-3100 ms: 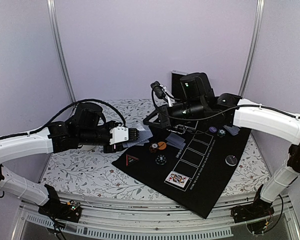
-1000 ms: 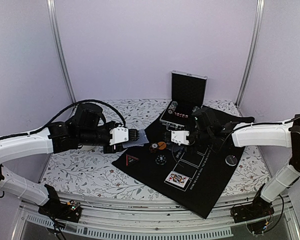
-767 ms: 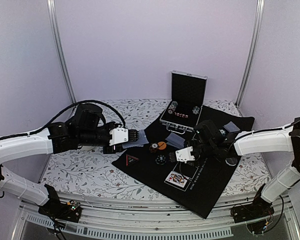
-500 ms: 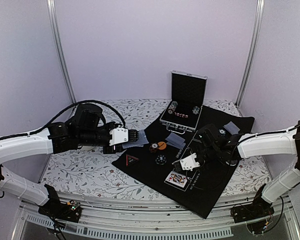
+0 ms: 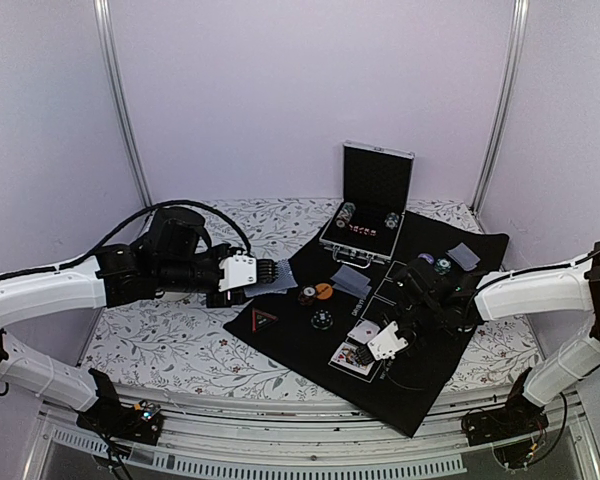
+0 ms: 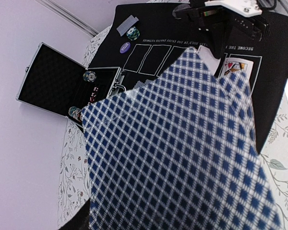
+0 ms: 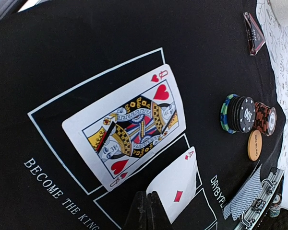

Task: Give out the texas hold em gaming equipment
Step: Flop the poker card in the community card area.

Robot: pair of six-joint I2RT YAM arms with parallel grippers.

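The right gripper (image 7: 146,201) had its jaws clamped on the ace of diamonds (image 7: 175,191), at one o'clock of the queen of hearts (image 5: 352,358). It wanted laying flat inside the next square (image 7: 117,207), clear of her. The left gripper (image 5: 265,272) had its jaws pinched on the deck (image 6: 182,158).

Your left end effector (image 5: 264,269) hovers above the flower-patterned bench (image 5: 150,345), clamped on a fan of grey-blue cards (image 5: 286,277) at the left edge of the black mat (image 5: 430,385). Your right end effector (image 5: 372,346) hangs low over that mat, pinching a white card (image 5: 363,331) just beside the face-up court card (image 5: 351,358). Between the two arms lie an orange disc (image 5: 324,291), a chip stack (image 5: 307,296) touching it, and a stack of dark, blue and green chips. Behind them, the open metal case (image 5: 377,180) holds more chips.
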